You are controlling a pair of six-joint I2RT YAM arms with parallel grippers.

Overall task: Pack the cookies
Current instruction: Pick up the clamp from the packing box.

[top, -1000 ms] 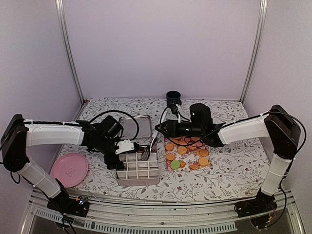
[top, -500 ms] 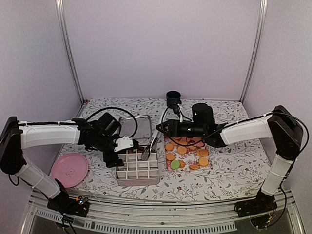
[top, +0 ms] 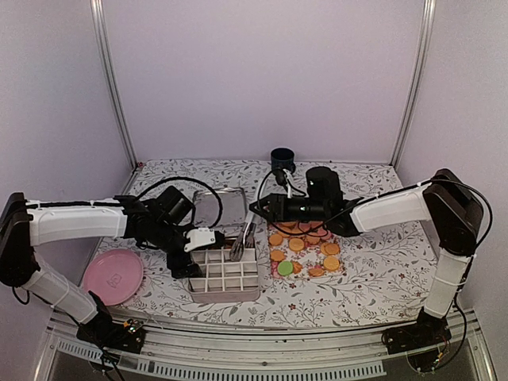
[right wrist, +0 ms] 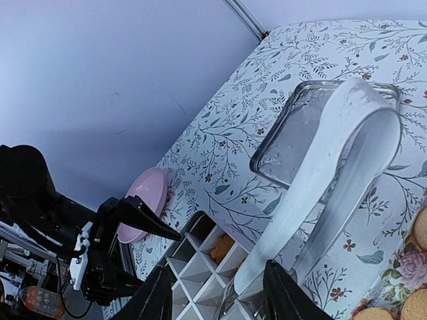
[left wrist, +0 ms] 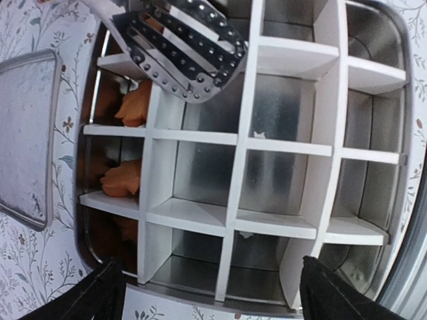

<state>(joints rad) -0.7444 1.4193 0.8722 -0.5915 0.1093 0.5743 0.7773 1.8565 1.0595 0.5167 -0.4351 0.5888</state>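
The cookies (top: 305, 248), mostly orange-tan with one green (top: 285, 268), lie on a floral mat right of a metal box (top: 225, 292) with a white divider grid (left wrist: 240, 143). Four orange cookies (left wrist: 135, 107) sit in its cells along one side. My right gripper (top: 255, 209) is shut on white tongs (right wrist: 333, 173), whose perforated metal tips (left wrist: 181, 48) reach into the box's back row. In the right wrist view the gripper (right wrist: 219, 293) straddles the tongs. My left gripper (top: 185, 264) hangs open over the box's left edge (left wrist: 207, 297), holding nothing.
The box's flat metal lid (top: 219, 208) lies behind the box and also shows in the left wrist view (left wrist: 27, 133). A pink plate (top: 113, 275) sits at the front left. A dark cup (top: 282, 160) stands at the back. Cables loop over the lid and mat.
The right gripper has edged slightly left and back with the tongs, whose tips stay in the box. The left arm has shifted a little by the box's left edge.
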